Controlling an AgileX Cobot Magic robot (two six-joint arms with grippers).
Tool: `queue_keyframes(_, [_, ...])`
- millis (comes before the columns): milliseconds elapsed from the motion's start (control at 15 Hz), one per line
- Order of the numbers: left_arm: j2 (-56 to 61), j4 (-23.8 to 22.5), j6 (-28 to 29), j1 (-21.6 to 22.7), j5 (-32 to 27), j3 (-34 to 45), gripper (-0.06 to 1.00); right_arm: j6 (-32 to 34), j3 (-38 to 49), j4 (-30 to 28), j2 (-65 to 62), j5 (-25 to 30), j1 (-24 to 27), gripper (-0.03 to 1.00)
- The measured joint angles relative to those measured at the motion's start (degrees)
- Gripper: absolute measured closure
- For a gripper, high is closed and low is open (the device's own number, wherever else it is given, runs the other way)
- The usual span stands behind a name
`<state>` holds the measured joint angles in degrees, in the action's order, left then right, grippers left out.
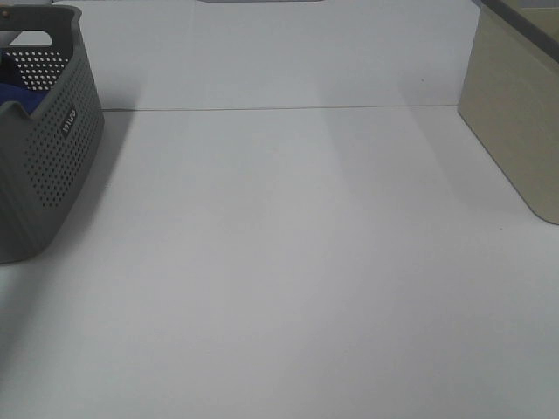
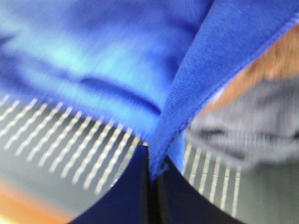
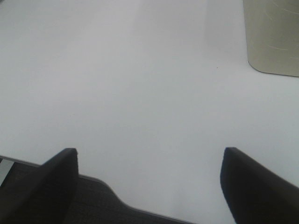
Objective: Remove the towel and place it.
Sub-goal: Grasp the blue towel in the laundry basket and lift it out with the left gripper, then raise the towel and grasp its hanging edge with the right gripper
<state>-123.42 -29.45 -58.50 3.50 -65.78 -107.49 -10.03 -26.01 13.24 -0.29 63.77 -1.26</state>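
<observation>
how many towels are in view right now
1. The blue towel lies in the grey basket at the far left of the table, a fold pinched in the shut left hand. More could be hidden beneath it.

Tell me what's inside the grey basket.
The blue towel lies inside the basket, a fold pinched by the left gripper. Some brown and grey cloth lies beside or under it.

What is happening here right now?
The left gripper is shut on a fold of the blue towel, which lies inside the grey basket at the left edge of the table. The right gripper hangs open above the table, holding nothing. The towel is not yet lifted out.
</observation>
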Motion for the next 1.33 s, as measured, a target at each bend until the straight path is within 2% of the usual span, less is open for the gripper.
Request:
queue_keyframes(200, [5.84,-0.17,0.17,0.00,-0.17,0.00,0.94,0.00,0.00,0.00,0.00,-0.11,0.00,0.16])
queue_keyframes(600, [13.69,-0.29,5.79,-0.17,0.23,0.00,0.94,0.00,-0.11,0.00,0.00,-1.32,0.00,0.17])
queue_keyframes(800, [17.59,-1.15,6.88,-3.61,1.78,0.00,0.94,0.00,-0.11,0.92,0.00,-1.38,0.00,0.17])
queue_keyframes(1133, [18.39,-9.40,15.81,-10.03,2.69,-5.44,0.94,-1.20,-0.11,1.95,0.00,-1.43,0.00,0.17])
queue_keyframes(1333, [18.39,-14.04,20.11,-15.07,2.64,-10.89,0.94,-6.19,-0.63,5.84,0.00,-2.35,0.00,0.18])
